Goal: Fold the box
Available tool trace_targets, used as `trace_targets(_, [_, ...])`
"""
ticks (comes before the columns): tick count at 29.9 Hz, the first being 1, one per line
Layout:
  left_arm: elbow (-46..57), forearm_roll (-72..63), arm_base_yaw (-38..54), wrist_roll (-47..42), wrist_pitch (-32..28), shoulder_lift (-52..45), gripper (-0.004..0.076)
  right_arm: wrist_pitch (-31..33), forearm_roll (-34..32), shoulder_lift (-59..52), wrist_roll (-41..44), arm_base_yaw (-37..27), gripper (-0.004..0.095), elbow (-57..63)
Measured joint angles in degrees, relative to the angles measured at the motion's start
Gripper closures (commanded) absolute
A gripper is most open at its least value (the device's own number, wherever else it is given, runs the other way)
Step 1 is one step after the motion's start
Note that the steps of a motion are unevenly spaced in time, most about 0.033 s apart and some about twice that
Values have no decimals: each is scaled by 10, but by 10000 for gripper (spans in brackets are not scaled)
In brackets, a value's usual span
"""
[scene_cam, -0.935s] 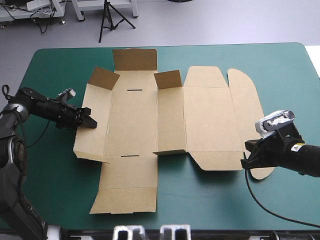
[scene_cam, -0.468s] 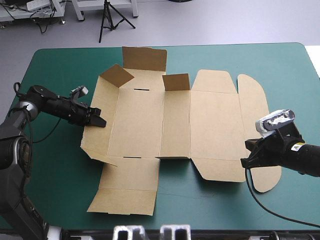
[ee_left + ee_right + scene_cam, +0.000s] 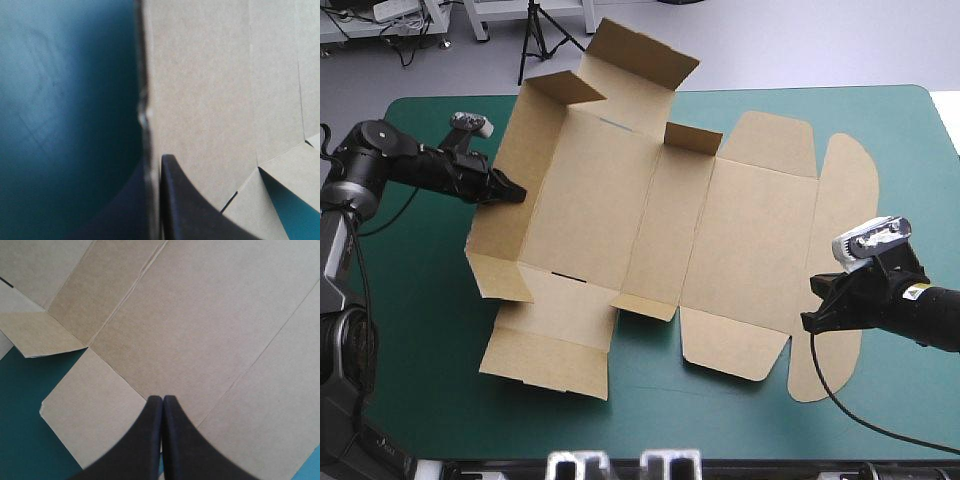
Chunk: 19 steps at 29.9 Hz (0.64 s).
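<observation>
- My left gripper (image 3: 512, 192) is clamped on the brown box's (image 3: 650, 220) left wall; that side tilts up off the teal-green table (image 3: 420, 330).
- My right gripper (image 3: 808, 322), fingers pressed together, sits over the box's right end.

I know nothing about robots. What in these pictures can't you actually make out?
1. High view: the box, lifted on its left side, hides the table under it.
2. Left wrist view: the left fingers pinch the box's edge; the one behind the board is only a dark blur.
3. Right wrist view: the right fingers meet over the board; whether they touch it cannot be told.
</observation>
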Motion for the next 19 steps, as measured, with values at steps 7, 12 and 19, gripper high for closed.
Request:
trace_targets(7, [-135, 54, -98, 9, 8, -15, 733, -17, 2, 0, -1, 0, 927, -11])
trace_targets(12, [-204, 177, -197, 11, 11, -15, 733, -28, 2, 0, -1, 0, 926, -55])
trace_targets(19, [-232, 408, -328, 21, -37, -16, 733, -71, 4, 2, 7, 0, 927, -116])
